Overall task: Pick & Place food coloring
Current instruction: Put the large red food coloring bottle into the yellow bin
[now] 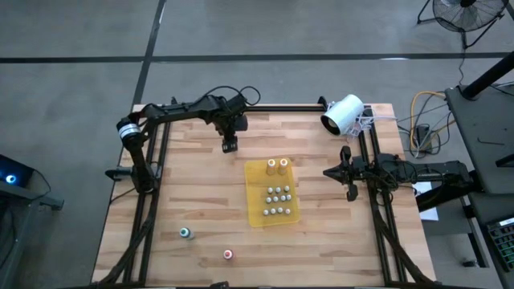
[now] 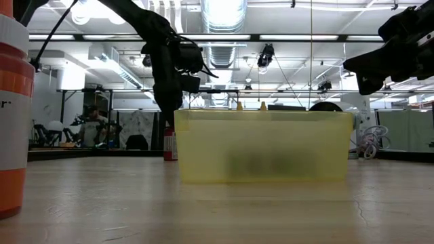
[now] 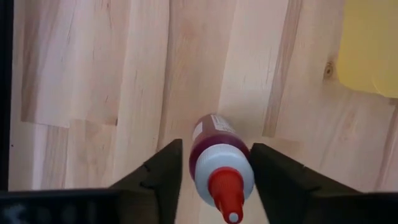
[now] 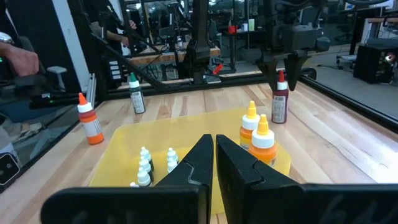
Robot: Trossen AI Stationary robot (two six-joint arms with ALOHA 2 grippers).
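A maroon food coloring bottle [image 3: 214,146] with a white shoulder and a red tip stands upright on the wooden table, left of the yellow tray [image 1: 255,210]. My left gripper [image 3: 216,171] hangs over it, pointing down, open, with one finger on each side of the bottle's top [image 4: 281,78]. Two orange-topped bottles [image 1: 278,164] and several small whitish bottles [image 1: 276,201] stand in the tray. A teal-topped bottle [image 1: 185,233] and a red-topped bottle [image 1: 228,254] stand on the table near its front edge. My right gripper [image 4: 214,155] waits shut at the table's right side. My left gripper comes at the bottle from above, its fingers beside the white shoulder [image 3: 214,168] just under the red tip. A thin strip of table shows between one finger [image 3: 165,171] and the bottle. Whether the other finger [image 3: 267,171] touches, I cannot tell. The bottle stands on the table.
A big white cylinder-shaped device [image 1: 343,112] lies at the table's far right corner. In the low view an orange bottle with a white label [image 2: 13,115] stands close to the camera. Bare wood lies left of the tray and along the near edge.
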